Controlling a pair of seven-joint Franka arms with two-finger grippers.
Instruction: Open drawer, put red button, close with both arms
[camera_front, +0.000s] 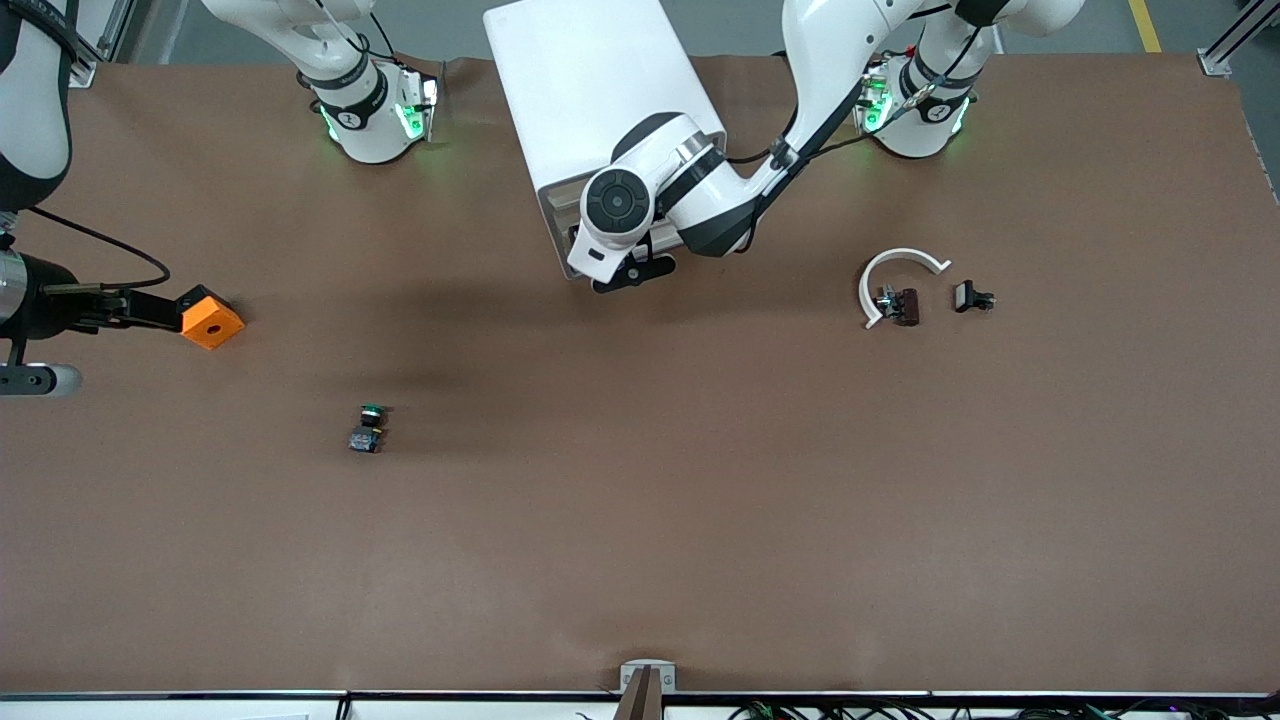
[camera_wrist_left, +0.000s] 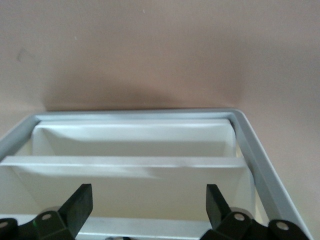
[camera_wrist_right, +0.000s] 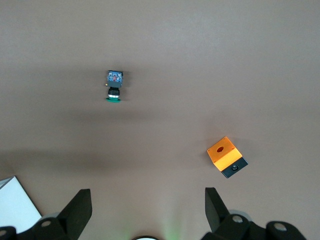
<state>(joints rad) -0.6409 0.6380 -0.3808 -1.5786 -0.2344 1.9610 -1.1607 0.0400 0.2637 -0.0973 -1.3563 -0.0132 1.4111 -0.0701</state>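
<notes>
The white drawer cabinet (camera_front: 590, 100) stands between the two arm bases. My left gripper (camera_front: 630, 272) is at its front end, open and empty. In the left wrist view the open gripper (camera_wrist_left: 149, 205) is at the cabinet's grey-rimmed front with its white drawers; no open drawer shows. I cannot make out a red-capped button; a small dark red and grey part (camera_front: 900, 305) lies toward the left arm's end. My right gripper (camera_front: 160, 312) waits high over the table, open (camera_wrist_right: 148, 210) and empty.
A green-capped button (camera_front: 368, 428) lies nearer the front camera and also shows in the right wrist view (camera_wrist_right: 114, 86). An orange cube (camera_front: 211, 322) lies toward the right arm's end, also in the right wrist view (camera_wrist_right: 226, 156). A white arc (camera_front: 900, 262) and a small black part (camera_front: 972, 297) lie beside the dark red part.
</notes>
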